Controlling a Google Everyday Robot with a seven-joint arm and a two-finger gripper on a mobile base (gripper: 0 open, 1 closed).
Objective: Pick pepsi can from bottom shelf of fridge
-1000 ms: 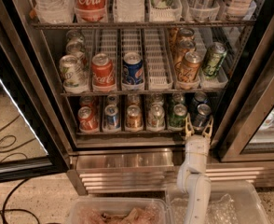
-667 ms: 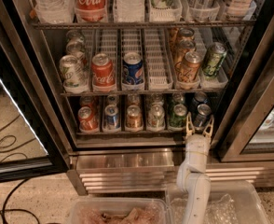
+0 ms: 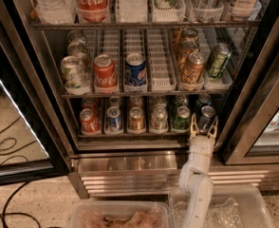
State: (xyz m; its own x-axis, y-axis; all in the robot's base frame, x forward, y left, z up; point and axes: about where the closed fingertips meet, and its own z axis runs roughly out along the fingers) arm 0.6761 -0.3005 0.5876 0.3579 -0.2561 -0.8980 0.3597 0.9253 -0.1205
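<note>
The fridge [image 3: 130, 167] stands open in front of me. Its bottom shelf [image 3: 130, 133] holds a row of cans in narrow white lanes. The pepsi can [image 3: 207, 115], dark navy with a silver top, stands at the front of the rightmost lane, with another dark can behind it. My gripper [image 3: 203, 125] is at the shelf's right end, directly in front of the pepsi can. It is open, with one fingertip [image 3: 193, 126] on each side of the can's lower part. Whether it touches the can I cannot tell.
To the left of the pepsi can on the bottom shelf stand a green can [image 3: 181, 117], then silver, brown, blue and red cans. A brighter blue can [image 3: 135, 70] is on the shelf above. The black door frame [image 3: 253, 103] is close on the right. Plastic bins [image 3: 120, 217] and cables [image 3: 6, 151] are on the floor.
</note>
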